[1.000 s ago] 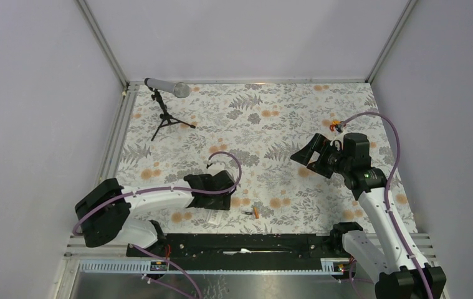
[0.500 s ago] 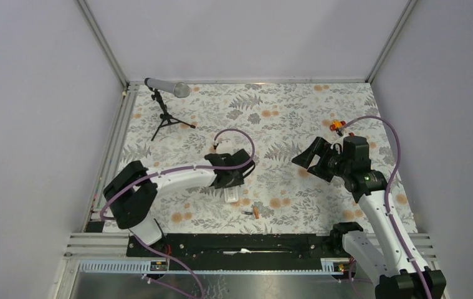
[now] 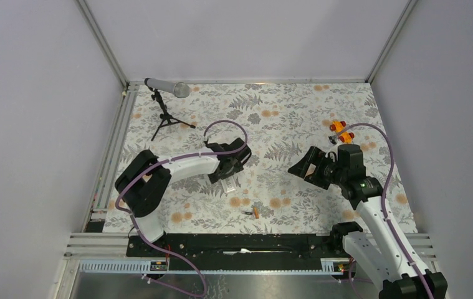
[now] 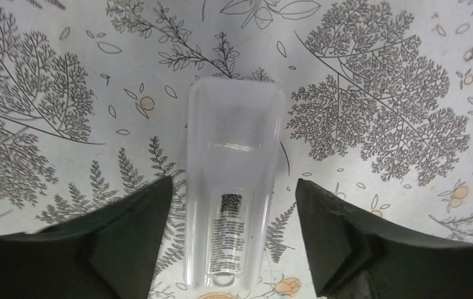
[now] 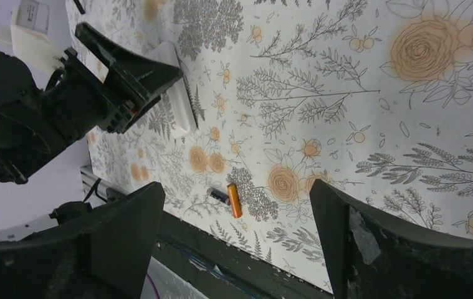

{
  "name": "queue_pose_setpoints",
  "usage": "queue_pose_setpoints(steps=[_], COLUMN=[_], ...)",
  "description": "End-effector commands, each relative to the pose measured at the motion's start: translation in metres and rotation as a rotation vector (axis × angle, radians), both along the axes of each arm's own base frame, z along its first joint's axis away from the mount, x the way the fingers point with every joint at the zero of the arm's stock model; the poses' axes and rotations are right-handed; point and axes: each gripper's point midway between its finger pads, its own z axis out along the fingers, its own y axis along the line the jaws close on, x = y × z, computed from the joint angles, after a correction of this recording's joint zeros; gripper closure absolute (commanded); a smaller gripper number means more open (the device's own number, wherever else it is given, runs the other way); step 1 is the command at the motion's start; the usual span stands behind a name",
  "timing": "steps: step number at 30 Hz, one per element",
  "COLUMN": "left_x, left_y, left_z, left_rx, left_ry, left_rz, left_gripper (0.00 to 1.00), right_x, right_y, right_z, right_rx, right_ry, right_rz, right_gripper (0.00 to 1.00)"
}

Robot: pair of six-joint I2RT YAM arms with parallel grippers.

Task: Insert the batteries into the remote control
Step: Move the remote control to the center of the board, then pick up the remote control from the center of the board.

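Observation:
The white remote control (image 4: pixel 234 187) lies flat on the flowered cloth, its recessed face with a printed label turned up. My left gripper (image 4: pixel 234 190) is open and straddles it, with a gap of cloth showing on each side. From above, the remote control (image 3: pixel 229 183) pokes out just below the left gripper (image 3: pixel 227 176). The batteries (image 3: pixel 252 213) lie together near the front edge; the right wrist view shows one orange battery (image 5: pixel 234 200) with a dark one (image 5: pixel 219 195) beside it. My right gripper (image 5: pixel 237 187) hangs open and empty above the cloth, right of centre (image 3: pixel 301 166).
A grey microphone (image 3: pixel 167 88) on a black tripod stands at the back left. An orange toy car with red wheels (image 3: pixel 341 129) sits at the right, behind the right arm. A black rail (image 3: pixel 240 243) runs along the table's front edge.
The left arm carried the remote from near the front edge toward the table's middle, then its jaws parted from it. The right gripper shifted slightly down. The batteries stayed put.

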Motion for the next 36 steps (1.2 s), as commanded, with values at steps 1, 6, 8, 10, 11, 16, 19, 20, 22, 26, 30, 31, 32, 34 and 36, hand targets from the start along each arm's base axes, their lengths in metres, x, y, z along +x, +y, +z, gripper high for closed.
queue_pose_setpoints(steps=[1, 6, 8, 10, 11, 16, 19, 20, 22, 26, 30, 31, 32, 34, 36], left_x=[0.004, 0.017, 0.021, 0.023, 0.022, 0.008, -0.005, -0.011, -0.019, -0.032, -0.036, -0.036, -0.037, -0.036, -0.035], left_y=[0.003, 0.016, 0.032, 0.053, 0.065, 0.126, 0.152, 0.159, 0.170, 0.181, 0.182, 0.181, 0.180, 0.178, 0.177], left_z=[0.011, 0.057, 0.079, 0.100, 0.107, 0.130, 0.138, 0.139, 0.141, 0.140, 0.135, 0.133, 0.132, 0.129, 0.127], left_rx=[-0.070, -0.117, -0.124, -0.138, -0.148, -0.197, -0.189, -0.188, -0.190, -0.204, -0.213, -0.216, -0.221, -0.228, -0.230], left_ry=[-0.047, -0.168, -0.220, -0.271, -0.288, -0.347, -0.365, -0.365, -0.362, -0.366, -0.349, -0.343, -0.338, -0.332, -0.326], left_rz=[0.073, 0.066, 0.061, 0.075, 0.081, 0.105, 0.100, 0.103, 0.105, 0.104, 0.101, 0.099, 0.095, 0.084, 0.077], left_gripper=[0.14, 0.01, 0.01, 0.01, 0.01, 0.01, 0.01, 0.01, 0.01, 0.01, 0.01, 0.01, 0.01, 0.01, 0.01], right_x=[-0.002, -0.002, -0.004, -0.004, -0.003, 0.004, 0.015, 0.020, 0.022, 0.022, 0.026, 0.027, 0.029, 0.029, 0.030], right_y=[0.009, 0.034, 0.050, 0.067, 0.077, 0.133, 0.166, 0.179, 0.200, 0.236, 0.246, 0.248, 0.248, 0.238, 0.231], right_z=[-0.002, -0.005, -0.011, -0.017, -0.019, -0.032, -0.040, -0.045, -0.054, -0.074, -0.097, -0.103, -0.103, -0.114, -0.119], right_rx=[-0.010, -0.045, -0.076, -0.108, -0.127, -0.318, -0.424, -0.444, -0.468, -0.527, -0.635, -0.662, -0.689, -0.766, -0.802], right_ry=[-0.043, -0.093, -0.095, -0.096, -0.098, -0.135, -0.143, -0.132, -0.118, -0.094, -0.037, -0.028, -0.026, -0.002, 0.010], right_rz=[0.047, 0.119, 0.161, 0.197, 0.218, 0.330, 0.351, 0.361, 0.396, 0.472, 0.498, 0.499, 0.494, 0.479, 0.459], right_gripper=[0.05, 0.03, 0.02, 0.02, 0.02, 0.04, 0.06, 0.07, 0.07, 0.07, 0.09, 0.10, 0.11, 0.13, 0.16])
